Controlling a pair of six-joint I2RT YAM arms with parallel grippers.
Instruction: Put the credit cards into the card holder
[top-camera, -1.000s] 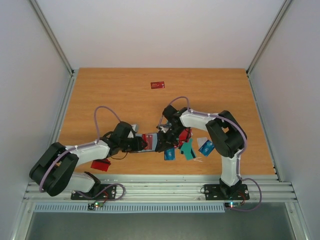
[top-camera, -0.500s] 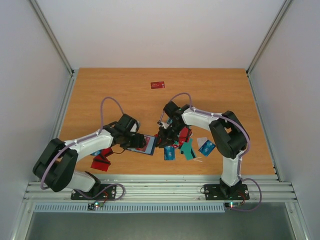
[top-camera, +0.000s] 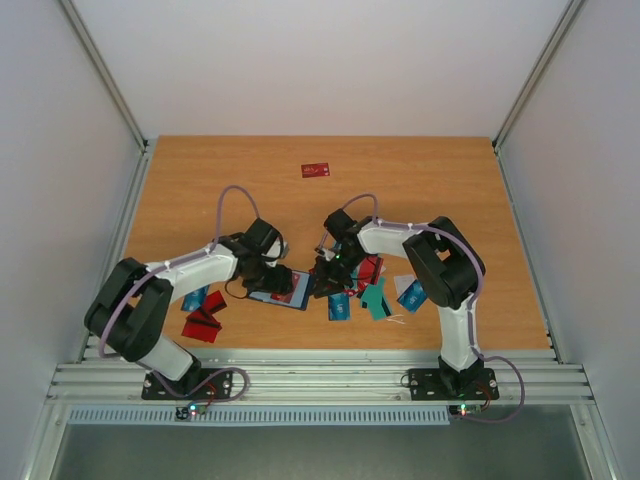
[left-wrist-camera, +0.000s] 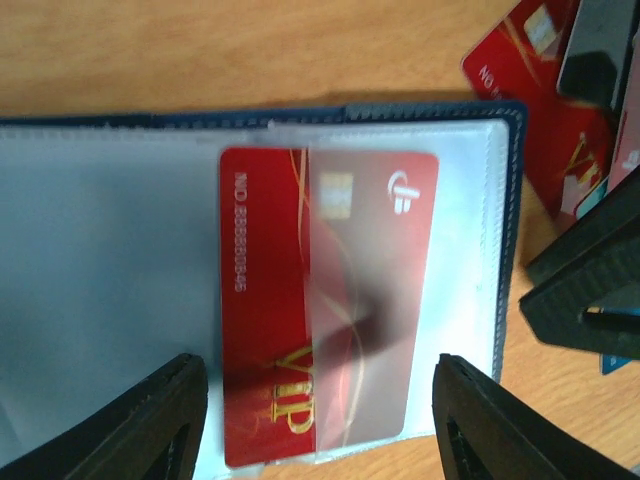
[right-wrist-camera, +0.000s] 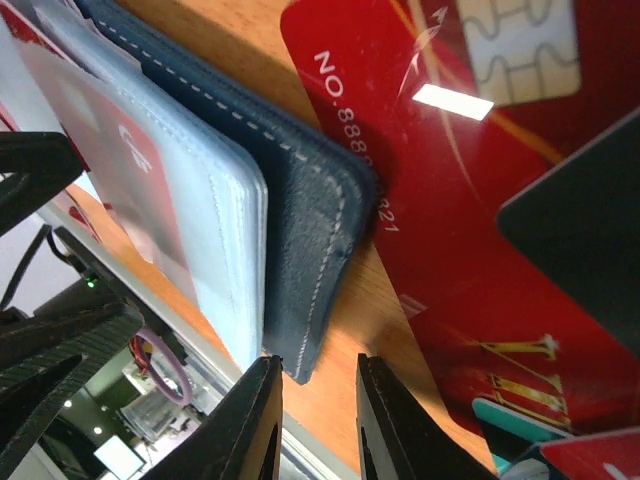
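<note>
1. Your card holder (top-camera: 285, 292) lies open and flat on the table (top-camera: 200, 190), a little toward 6 o'clock from the table's middle. It sits between your left hand (top-camera: 262, 276) and your right hand (top-camera: 325, 275).
2. In the left wrist view, a red VIP card (left-wrist-camera: 270, 300) sits in the holder. Its right part is under the clear sleeve (left-wrist-camera: 465, 200) and its left part is bare.
3. Your left hand hangs over the holder's 10 o'clock side, released. Its fingers (left-wrist-camera: 150, 420) stand wide on either side of the red VIP card and touch nothing.
4. Your right hand is at the holder's 3 o'clock edge. Its fingers (right-wrist-camera: 395, 420) are only narrowly apart, with the holder's navy corner at the mouth of the gap. You cannot tell whether that corner is pinched.
5. A second red card (right-wrist-camera: 480, 200) lies flat on the table just beside that corner.
6. From 3 to 4 o'clock of the holder is a loose heap that includes a teal card (top-camera: 377, 300) and two blue cards (top-camera: 339, 307).
7. At 8 o'clock, by the left arm, lie some red cards (top-camera: 205, 322).
8. A lone red card (top-camera: 316, 170) lies well apart, toward 12 o'clock.
</note>
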